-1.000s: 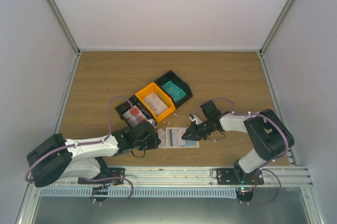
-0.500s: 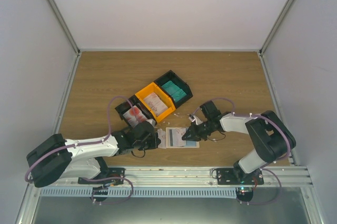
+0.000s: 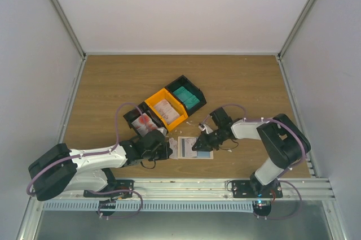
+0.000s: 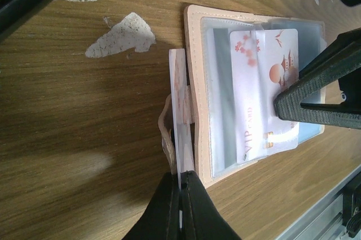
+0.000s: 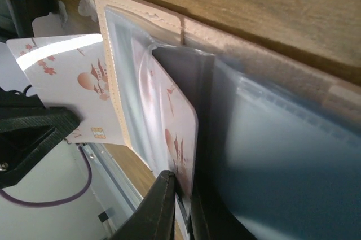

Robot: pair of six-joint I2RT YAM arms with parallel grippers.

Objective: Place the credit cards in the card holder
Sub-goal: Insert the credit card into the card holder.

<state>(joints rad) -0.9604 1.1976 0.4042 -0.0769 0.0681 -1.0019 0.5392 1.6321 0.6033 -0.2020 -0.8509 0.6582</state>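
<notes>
While left jaws clamp a card beside the card holder [image 4: 221, 82], right jaws pinch a white card [image 4: 259, 82].

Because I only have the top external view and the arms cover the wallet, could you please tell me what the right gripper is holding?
Observer: The right gripper pinches a white-and-red card by its edge, over the open card holder.
Operator: And the left gripper?
Observer: The left gripper is shut on a second card, also white and red, beside the holder's stitched edge.
Operator: Any print?
Observer: The first reads "VIP CARD".
</notes>
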